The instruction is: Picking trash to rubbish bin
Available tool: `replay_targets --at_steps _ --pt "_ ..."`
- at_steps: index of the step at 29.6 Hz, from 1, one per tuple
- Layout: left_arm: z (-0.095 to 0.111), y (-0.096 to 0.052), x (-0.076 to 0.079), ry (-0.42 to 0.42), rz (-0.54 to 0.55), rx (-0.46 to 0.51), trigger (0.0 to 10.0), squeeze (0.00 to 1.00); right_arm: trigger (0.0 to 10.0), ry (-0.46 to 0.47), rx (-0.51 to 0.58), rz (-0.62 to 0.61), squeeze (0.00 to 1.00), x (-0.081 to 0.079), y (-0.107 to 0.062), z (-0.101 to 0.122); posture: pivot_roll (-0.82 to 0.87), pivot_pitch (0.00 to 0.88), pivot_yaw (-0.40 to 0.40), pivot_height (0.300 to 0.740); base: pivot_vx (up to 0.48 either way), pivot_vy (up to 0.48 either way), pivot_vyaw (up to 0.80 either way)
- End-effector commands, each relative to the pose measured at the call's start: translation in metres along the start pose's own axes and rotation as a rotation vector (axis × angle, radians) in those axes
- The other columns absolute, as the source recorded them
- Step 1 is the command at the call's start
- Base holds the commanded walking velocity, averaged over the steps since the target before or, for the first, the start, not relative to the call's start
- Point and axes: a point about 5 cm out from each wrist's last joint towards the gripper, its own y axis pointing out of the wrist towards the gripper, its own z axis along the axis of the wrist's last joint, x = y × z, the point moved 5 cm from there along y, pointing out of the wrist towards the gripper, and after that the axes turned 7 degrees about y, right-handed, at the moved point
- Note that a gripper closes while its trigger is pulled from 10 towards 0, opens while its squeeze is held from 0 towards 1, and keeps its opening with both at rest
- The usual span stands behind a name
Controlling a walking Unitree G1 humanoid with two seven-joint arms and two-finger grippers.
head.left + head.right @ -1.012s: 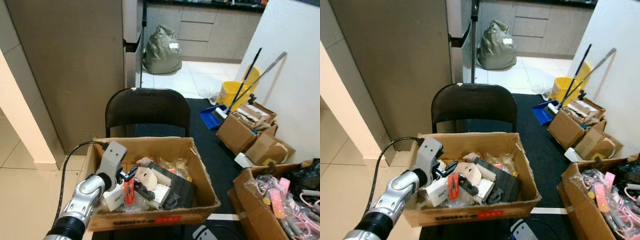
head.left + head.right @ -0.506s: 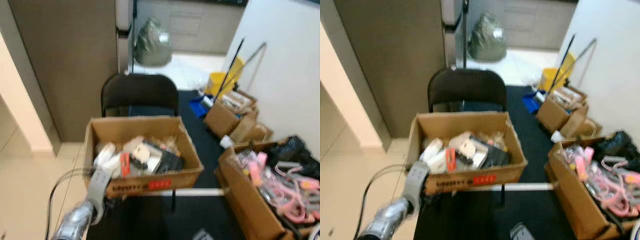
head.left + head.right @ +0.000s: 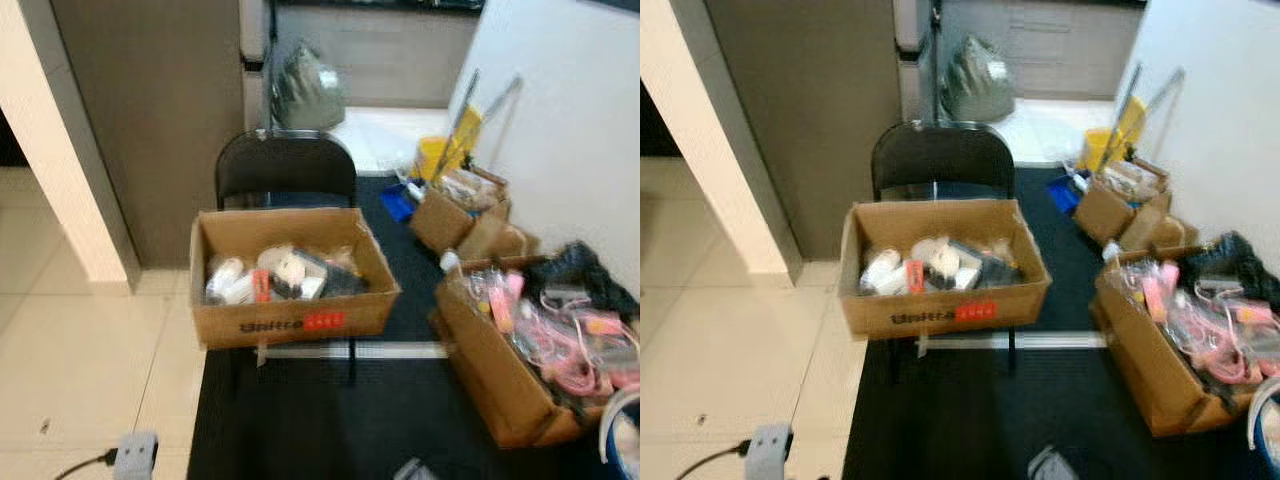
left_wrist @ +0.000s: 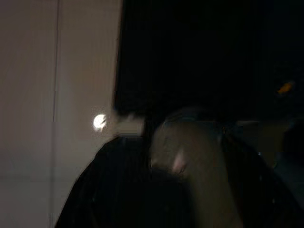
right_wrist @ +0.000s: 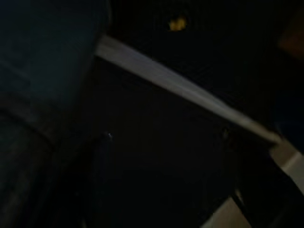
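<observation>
We see the open brown cardboard box of trash [image 3: 290, 275] at frame centre on a black folding chair [image 3: 285, 170]. Both wrist views are dark; we cannot tell either claw's opening.

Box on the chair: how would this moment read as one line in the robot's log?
scene: box of trash on chair | second box right, on mat | left pincer: low, off the box | grip: unclear

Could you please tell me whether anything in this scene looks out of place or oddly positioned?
Yes: the cardboard box full of mixed trash sits on the seat of the black folding chair rather than on the floor, and looks wider than the seat. The other boxes stand on the floor.
</observation>
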Motion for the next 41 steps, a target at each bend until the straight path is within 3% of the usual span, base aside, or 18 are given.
replay_targets --at_steps 1,7,12,16,23,28,33,36,41 --pt "-0.005 0.001 0.007 0.012 -0.005 -0.022 10.0 0.00 10.0 -0.007 0.010 0.020 0.00 -0.004 0.000 0.004 0.16 0.000 -0.040 0.740 0.000 0.000 -0.63" --pt "-0.037 -0.004 0.014 0.031 0.003 -0.105 10.0 0.00 10.0 0.014 0.004 0.013 0.00 -0.003 0.000 0.003 0.14 0.000 -0.032 0.740 0.000 0.000 -0.67" --pt "-0.034 -0.002 0.015 0.028 0.006 -0.097 10.0 0.00 10.0 0.016 0.000 0.013 0.00 -0.002 0.000 0.002 0.14 0.001 -0.032 0.740 0.000 0.000 -0.69" --pt "-0.017 0.002 0.016 0.062 0.012 -0.063 10.0 0.00 10.0 0.017 -0.004 0.013 0.00 -0.002 0.000 0.001 0.14 0.000 -0.030 0.740 0.000 0.000 -0.69" --pt "-0.013 0.006 0.018 0.204 0.015 -0.097 10.0 0.00 10.0 0.024 -0.006 0.011 0.00 -0.002 0.000 0.001 0.13 0.000 -0.018 0.740 0.000 0.000 -0.69" --pt "-0.035 0.001 0.010 0.420 0.051 -0.234 10.0 0.00 10.0 0.049 -0.008 0.018 0.00 -0.004 0.000 0.000 0.13 0.000 -0.017 0.740 0.000 0.000 -0.69" --pt "-0.037 0.000 0.009 0.413 0.059 -0.242 10.0 0.00 10.0 0.055 -0.009 0.019 0.00 -0.004 0.000 0.000 0.13 0.000 -0.017 0.740 0.000 0.000 -0.70" --pt "-0.038 0.001 0.012 0.491 0.046 -0.253 10.0 0.00 10.0 0.050 -0.010 0.015 0.00 -0.004 0.000 0.000 0.14 0.000 -0.021 0.740 0.000 0.000 -0.69" --pt "-0.042 0.000 0.013 0.518 0.047 -0.272 10.0 0.00 10.0 0.045 -0.007 0.015 0.00 -0.004 0.000 0.001 0.14 0.000 -0.024 0.740 0.000 0.000 -0.70"
